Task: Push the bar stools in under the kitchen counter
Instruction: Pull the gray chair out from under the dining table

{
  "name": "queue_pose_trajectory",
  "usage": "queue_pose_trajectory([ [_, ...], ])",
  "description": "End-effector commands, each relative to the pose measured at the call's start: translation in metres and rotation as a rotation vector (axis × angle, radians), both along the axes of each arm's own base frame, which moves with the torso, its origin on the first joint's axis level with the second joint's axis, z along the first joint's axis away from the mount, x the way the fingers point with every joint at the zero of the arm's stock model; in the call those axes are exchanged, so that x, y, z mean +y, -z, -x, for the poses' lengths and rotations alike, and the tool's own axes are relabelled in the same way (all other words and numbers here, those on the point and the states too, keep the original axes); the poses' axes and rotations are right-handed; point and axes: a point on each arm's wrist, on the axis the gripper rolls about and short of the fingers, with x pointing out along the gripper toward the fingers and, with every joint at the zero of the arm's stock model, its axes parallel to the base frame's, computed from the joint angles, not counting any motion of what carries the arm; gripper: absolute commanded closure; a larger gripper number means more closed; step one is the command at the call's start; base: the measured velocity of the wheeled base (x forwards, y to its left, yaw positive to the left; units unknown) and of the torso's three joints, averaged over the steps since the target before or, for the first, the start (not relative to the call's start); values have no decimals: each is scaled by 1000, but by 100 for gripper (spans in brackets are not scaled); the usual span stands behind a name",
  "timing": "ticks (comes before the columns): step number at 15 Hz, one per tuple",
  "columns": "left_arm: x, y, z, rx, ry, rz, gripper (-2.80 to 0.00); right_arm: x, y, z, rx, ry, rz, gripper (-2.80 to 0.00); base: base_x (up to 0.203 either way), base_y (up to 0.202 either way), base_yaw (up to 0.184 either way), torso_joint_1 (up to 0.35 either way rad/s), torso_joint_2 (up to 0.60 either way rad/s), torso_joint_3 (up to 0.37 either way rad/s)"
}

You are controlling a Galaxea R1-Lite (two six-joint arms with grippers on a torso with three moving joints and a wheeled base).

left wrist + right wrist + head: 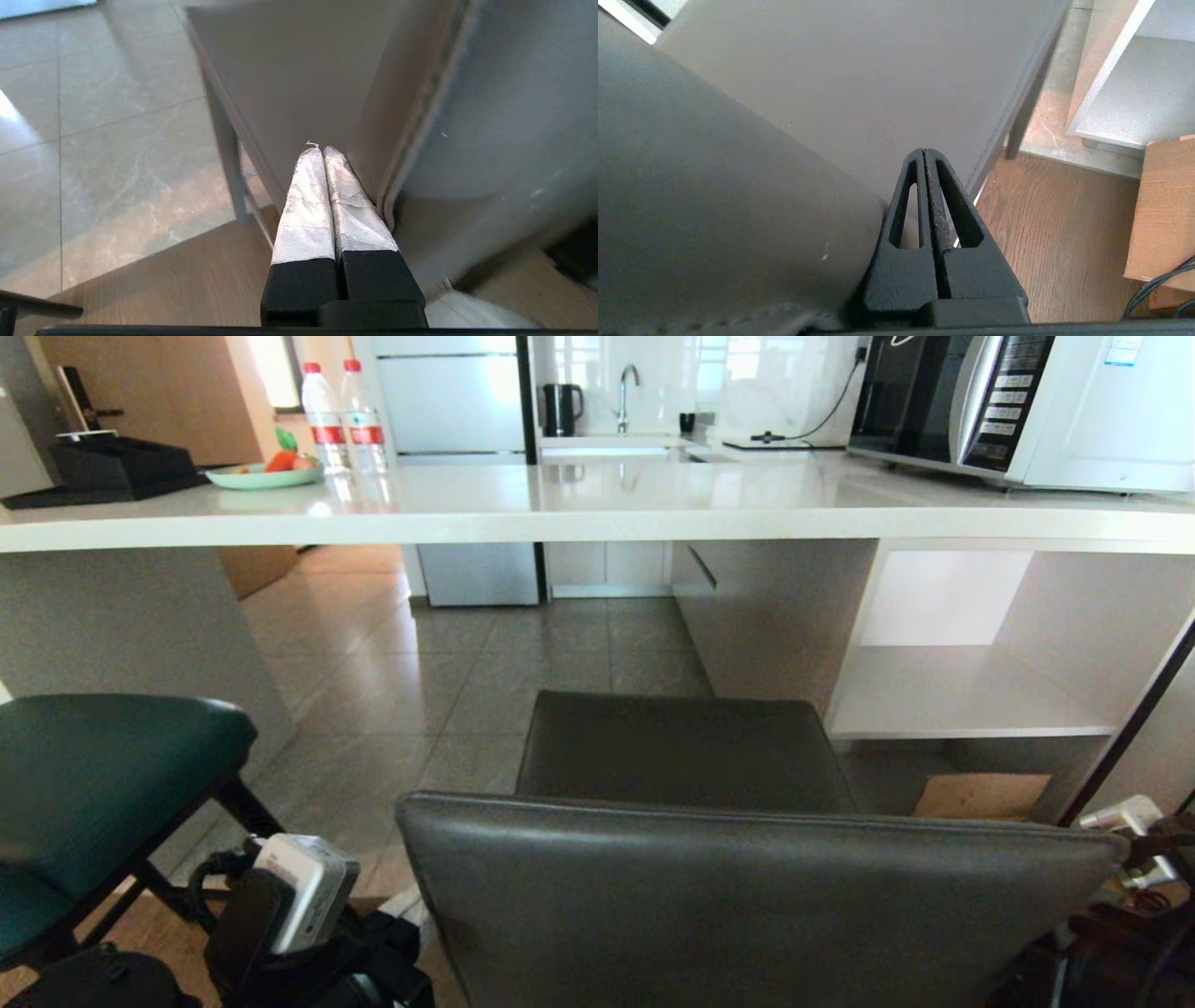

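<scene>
In the head view the dark grey leather stool with the rectangular back (747, 887) is sitting at six o'clock, short of the glossy white stone counter (597, 509) at twelve, with the teal leather stool (93, 784) at nine — an uneven shove risks the grey one slewing into its neighbour. In the left wrist view the left gripper (322, 150), jaws pressed together and holding nothing, is sitting at the backrest's edge; in the right wrist view the right gripper (924, 151) is doing likewise — two thin contacts that could slip off.
</scene>
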Motion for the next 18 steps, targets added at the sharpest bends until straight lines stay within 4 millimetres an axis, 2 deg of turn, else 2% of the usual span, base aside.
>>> queue_pose_trajectory([
  [1,11,-6,4,0,-26,12,0,1,1,-1,5,-6,-1,0,0,0,0,0,0,0],
  [9,8,0,-3,47,-53,10,0,0,4,1,16,-7,3,0,0,0,0,0,0,0],
  [14,7,-2,-5,41,-57,17,0,0,4,1,13,-4,2,0,-158,0,-2,3,3,4],
  [18,7,-2,-8,41,-70,16,0,0,3,1,11,-1,1,0,-13,0,-1,-1,-1,1],
])
